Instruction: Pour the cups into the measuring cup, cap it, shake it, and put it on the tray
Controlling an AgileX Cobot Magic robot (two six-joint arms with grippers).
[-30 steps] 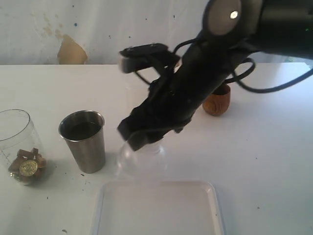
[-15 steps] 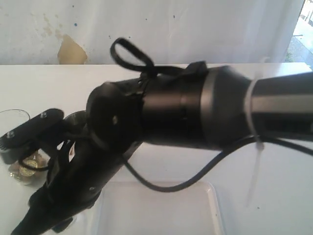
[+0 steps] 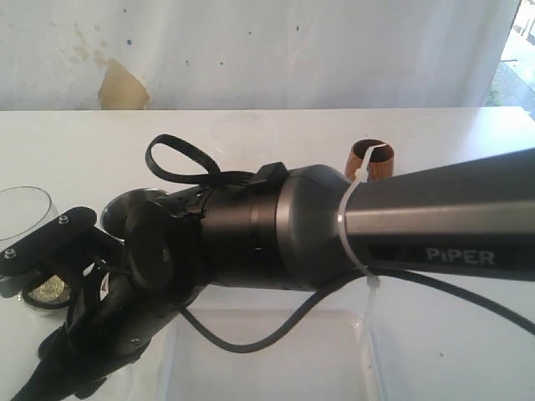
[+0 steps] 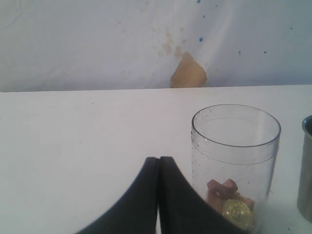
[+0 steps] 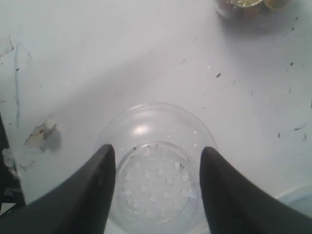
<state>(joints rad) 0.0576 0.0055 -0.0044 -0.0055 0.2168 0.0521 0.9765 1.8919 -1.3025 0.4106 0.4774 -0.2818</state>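
Stained white wall (image 3: 334, 50) behind, white table (image 3: 451, 368) in front, and the right arm reaches right across the middle to the table's left side. The right gripper (image 5: 157, 151) stands half spread, its two black fingers pressed to either side of a clear plastic domed lid, with small bumps on its round knob.

Here is what matters: the wide clear plastic measuring cup (image 4: 236, 156) stands upright on the table by its left edge, mouth open to the ceiling, brown wooden pieces and a gold coin inside. From the right jaws it lies ahead of the fingertips and off to one side, apart from the held lid. I judge the held lid has to come down on the table next.

The left gripper (image 4: 158, 163) is pinched closed on nothing, well above the table, with the measuring cup near it, ahead and to one side. Both arms are close to it; only the right carries anything.

The count:
- one measuring cup
- one tall stainless-steel tumbler (image 4: 306, 170) just beside it
- one small rounded brown wooden cup (image 3: 358, 163) nearer the far edge
- one clear plastic lid
- one flat white rectangular tray (image 3: 292, 372) at the near edge
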